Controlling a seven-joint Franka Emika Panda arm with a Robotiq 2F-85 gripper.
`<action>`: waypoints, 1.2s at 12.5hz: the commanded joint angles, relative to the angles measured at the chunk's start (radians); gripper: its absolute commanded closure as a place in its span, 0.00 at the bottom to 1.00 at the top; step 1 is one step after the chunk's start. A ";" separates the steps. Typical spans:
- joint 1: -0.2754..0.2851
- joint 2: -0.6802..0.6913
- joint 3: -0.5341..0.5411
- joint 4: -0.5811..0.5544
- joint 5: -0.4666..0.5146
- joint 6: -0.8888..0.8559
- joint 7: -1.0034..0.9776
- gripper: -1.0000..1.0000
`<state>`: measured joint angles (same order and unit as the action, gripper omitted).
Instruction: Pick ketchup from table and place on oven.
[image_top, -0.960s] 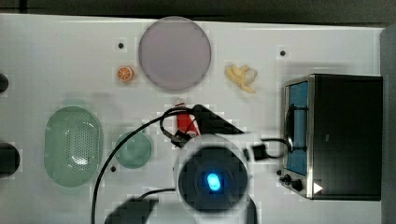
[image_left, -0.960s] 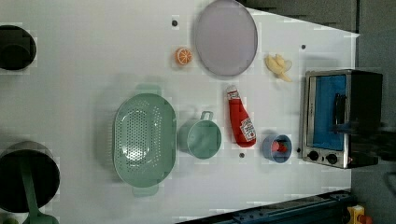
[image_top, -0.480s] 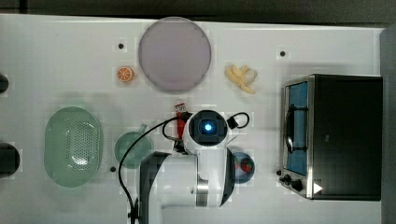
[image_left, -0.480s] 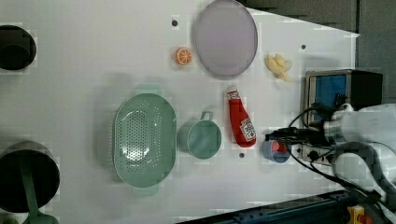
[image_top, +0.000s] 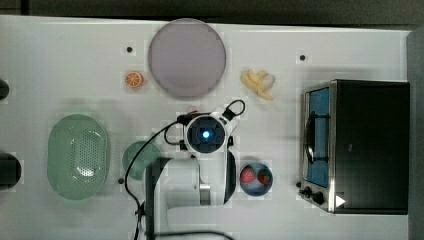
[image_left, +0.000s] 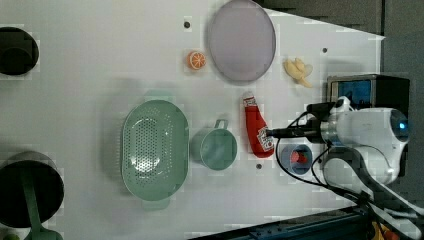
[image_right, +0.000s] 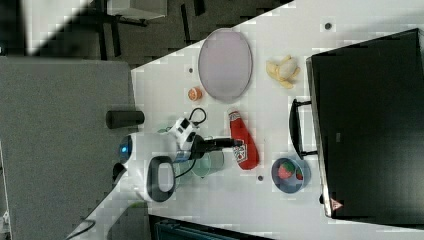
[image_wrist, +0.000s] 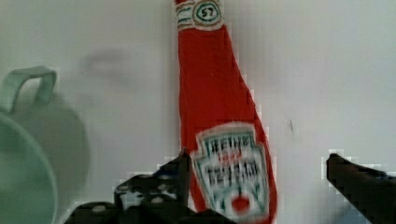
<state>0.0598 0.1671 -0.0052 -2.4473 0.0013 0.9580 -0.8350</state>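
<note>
White table (image_left: 100, 75), ketchup (image_left: 257, 131) flat, cap toward plate (image_left: 242, 40)

grey floor (image_right: 60, 125) beside the bench — dark floor (image_right: 150, 30) beyond (evenly lit, soft shadows).

From above in the top view, the arm's wrist (image_top: 205, 134) covers nearly all of the ketchup bottle (image_top: 192, 108). The wrist view cuts off the bottle's base and most of the green cup (image_wrist: 28, 154). Whether the fingers (image_wrist: 357, 184) touch the bottle is unclear.
</note>
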 joint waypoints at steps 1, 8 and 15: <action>-0.001 0.100 0.013 0.004 -0.005 0.112 -0.044 0.00; -0.001 0.166 0.024 -0.007 -0.005 0.189 -0.038 0.39; -0.009 -0.149 0.020 0.008 -0.005 -0.083 -0.028 0.39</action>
<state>0.0584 0.0777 0.0294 -2.4824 -0.0075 0.8833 -0.8579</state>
